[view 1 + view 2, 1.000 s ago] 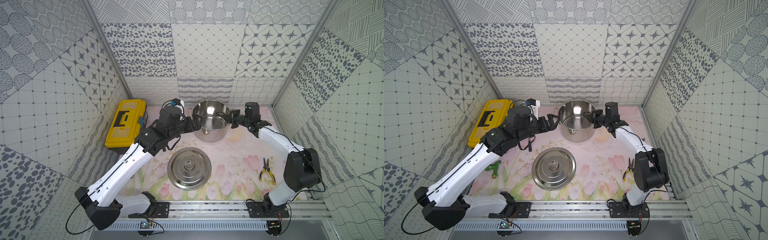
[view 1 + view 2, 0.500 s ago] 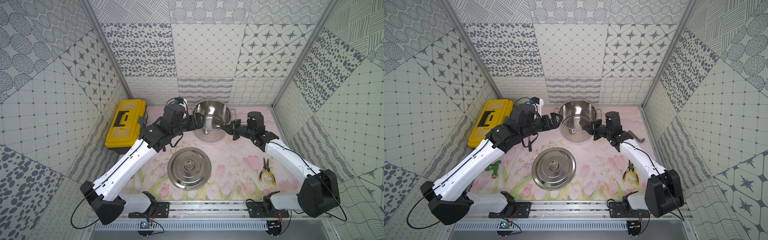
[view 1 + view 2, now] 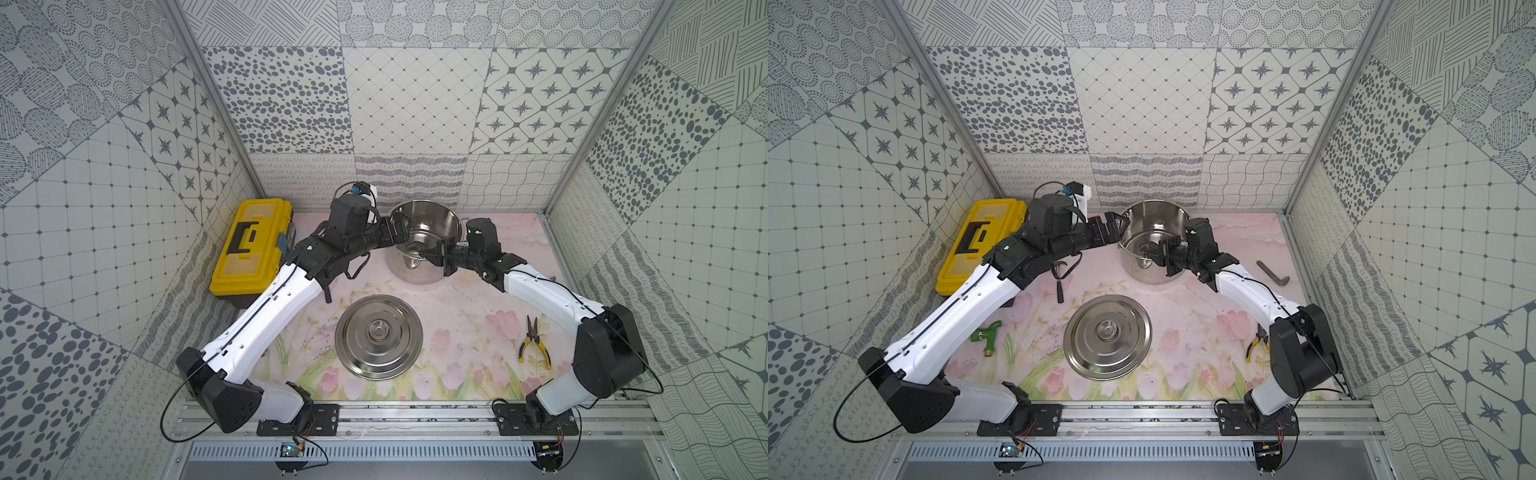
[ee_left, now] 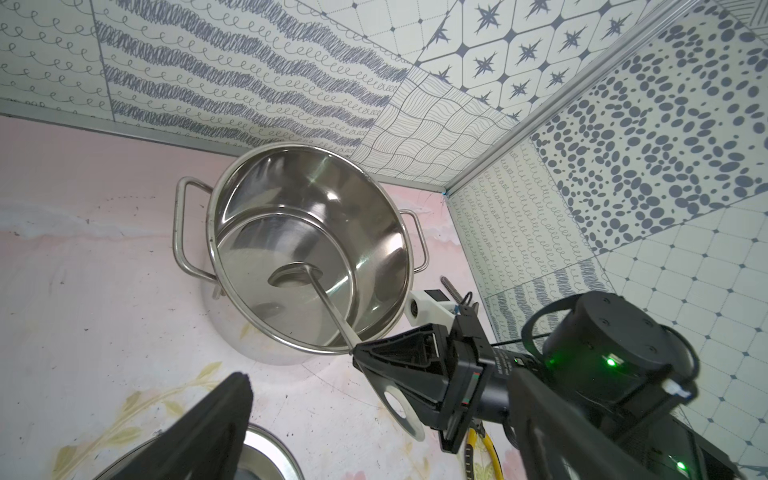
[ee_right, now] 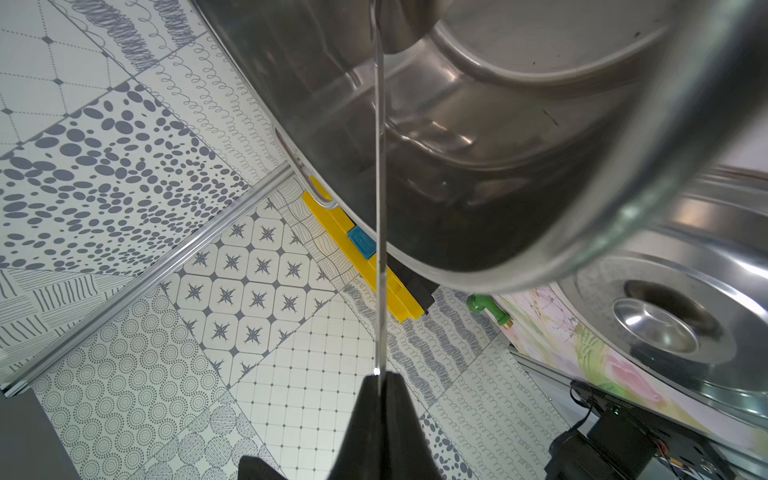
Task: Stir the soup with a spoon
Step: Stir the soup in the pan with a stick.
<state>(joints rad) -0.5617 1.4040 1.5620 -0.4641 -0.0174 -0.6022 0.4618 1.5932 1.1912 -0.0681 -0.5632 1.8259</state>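
A big steel pot (image 3: 432, 226) (image 3: 1156, 232) with two loop handles stands at the back of the mat. No soup shows in it; its inside (image 4: 291, 232) is bare shiny steel. My right gripper (image 3: 428, 253) (image 3: 1153, 254) (image 5: 378, 378) is shut on the thin handle (image 5: 379, 208) of the steel spoon, a ladle. It reaches over the pot's front right rim, and the ladle's bowl (image 4: 294, 276) (image 3: 412, 261) sits low inside the pot. My left gripper (image 3: 398, 228) (image 3: 1115, 228) hangs open by the pot's left rim, holding nothing. One of its fingers (image 4: 216, 424) shows apart from the pot.
The flat steel lid (image 3: 379, 336) (image 3: 1108, 336) lies on the mat in front of the pot. A yellow toolbox (image 3: 251, 245) stands at the left wall. Yellow-handled pliers (image 3: 534, 345) lie front right, a grey bent bar (image 3: 1273, 272) back right, and a green nozzle (image 3: 986, 334) under my left arm.
My right arm swung from the pot's right side round to its front right, carrying the ladle with its bowl still inside the pot. My left gripper shifted slightly toward the back wall.
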